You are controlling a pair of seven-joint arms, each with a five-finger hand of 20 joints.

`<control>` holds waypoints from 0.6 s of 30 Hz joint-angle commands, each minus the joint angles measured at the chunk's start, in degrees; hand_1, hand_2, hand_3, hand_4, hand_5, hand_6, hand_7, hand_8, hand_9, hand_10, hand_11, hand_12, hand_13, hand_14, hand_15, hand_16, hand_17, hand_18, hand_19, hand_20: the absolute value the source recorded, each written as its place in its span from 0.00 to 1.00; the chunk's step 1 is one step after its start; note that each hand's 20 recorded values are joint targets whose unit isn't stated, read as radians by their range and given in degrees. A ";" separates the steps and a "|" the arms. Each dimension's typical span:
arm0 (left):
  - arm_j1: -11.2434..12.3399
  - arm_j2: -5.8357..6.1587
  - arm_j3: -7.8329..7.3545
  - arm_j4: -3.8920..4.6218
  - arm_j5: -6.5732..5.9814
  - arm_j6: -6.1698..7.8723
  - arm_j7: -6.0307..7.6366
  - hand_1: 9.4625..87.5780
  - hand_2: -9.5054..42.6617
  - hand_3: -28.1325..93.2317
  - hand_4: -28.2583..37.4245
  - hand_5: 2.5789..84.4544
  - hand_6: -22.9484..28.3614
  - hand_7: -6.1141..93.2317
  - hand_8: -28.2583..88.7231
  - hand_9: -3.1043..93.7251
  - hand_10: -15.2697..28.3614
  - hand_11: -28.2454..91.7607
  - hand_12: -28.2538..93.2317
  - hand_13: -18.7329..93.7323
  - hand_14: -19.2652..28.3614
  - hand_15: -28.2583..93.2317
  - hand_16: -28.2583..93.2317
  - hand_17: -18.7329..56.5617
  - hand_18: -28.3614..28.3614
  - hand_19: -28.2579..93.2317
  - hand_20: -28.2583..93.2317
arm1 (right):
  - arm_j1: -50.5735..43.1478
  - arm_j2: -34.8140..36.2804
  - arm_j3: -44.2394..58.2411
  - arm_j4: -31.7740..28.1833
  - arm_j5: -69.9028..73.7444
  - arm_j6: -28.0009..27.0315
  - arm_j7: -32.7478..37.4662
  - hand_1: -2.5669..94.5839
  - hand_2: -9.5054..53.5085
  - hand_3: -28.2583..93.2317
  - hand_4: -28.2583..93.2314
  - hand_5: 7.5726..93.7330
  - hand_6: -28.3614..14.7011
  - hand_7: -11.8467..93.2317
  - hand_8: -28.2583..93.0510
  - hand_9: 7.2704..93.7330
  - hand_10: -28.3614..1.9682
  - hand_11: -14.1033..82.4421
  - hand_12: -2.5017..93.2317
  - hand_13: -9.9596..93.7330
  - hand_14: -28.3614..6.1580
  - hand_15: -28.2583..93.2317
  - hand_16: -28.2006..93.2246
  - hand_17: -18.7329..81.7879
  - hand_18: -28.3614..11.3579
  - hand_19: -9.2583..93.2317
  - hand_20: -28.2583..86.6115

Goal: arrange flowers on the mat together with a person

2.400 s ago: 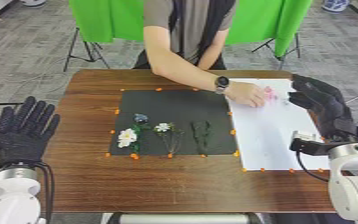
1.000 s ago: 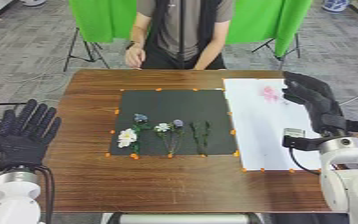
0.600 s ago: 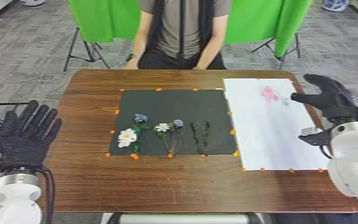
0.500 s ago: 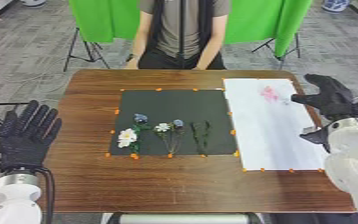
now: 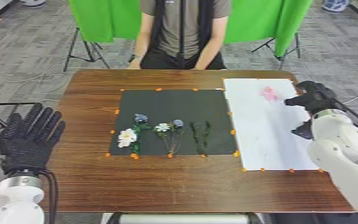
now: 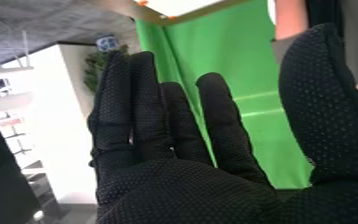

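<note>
Right hand [image 5: 317,97] with straight, released fingers [image 6: 147,110] in wrist view (pink flower [image 5: 269,93] in head view)

Two blue flowers [image 5: 141,118], two white sprigs [image 5: 127,137], one pink [image 5: 269,92], one mat [image 5: 168,105]

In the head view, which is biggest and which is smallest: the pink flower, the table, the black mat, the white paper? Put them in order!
1. Table
2. Black mat and white paper, too alike to rank
3. Pink flower
</note>
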 commanded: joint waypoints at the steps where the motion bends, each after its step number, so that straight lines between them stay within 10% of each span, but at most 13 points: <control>1: 1.28 -0.04 0.95 0.75 0.14 -2.07 -0.10 0.26 0.43 0.82 0.00 0.51 0.58 0.25 0.14 0.45 0.68 0.41 0.30 0.43 0.69 0.49 0.16 0.19 0.73 0.52 0.32 | 3.72 1.85 -3.87 4.49 1.37 -3.33 -0.54 0.41 0.04 0.81 0.00 0.33 0.58 0.27 0.15 0.31 0.44 0.22 0.19 0.41 0.42 0.64 0.39 0.37 0.26 0.72 0.49; 8: 1.37 0.19 1.01 1.12 0.31 -3.75 0.77 0.24 0.38 0.83 0.00 0.50 0.58 0.25 0.14 0.44 0.68 0.41 0.30 0.42 0.69 0.48 0.16 0.19 0.73 0.51 0.32 | 11.49 3.29 -12.94 9.94 2.14 -5.89 -3.11 0.44 0.04 0.80 0.00 0.34 0.60 0.28 0.14 0.31 0.54 0.23 0.18 0.42 0.44 0.65 0.38 0.37 0.27 0.72 0.49; 18: 0.99 0.04 1.65 1.02 -1.59 -2.54 1.37 0.23 0.36 0.83 0.00 0.50 0.58 0.25 0.14 0.44 0.68 0.40 0.31 0.42 0.69 0.48 0.16 0.19 0.73 0.50 0.32 | 18.98 2.80 -22.03 13.84 2.57 0.11 -2.66 0.46 0.06 0.79 0.00 0.37 0.62 0.35 0.12 0.36 0.55 0.28 0.19 0.45 0.48 0.67 0.38 0.39 0.29 0.73 0.49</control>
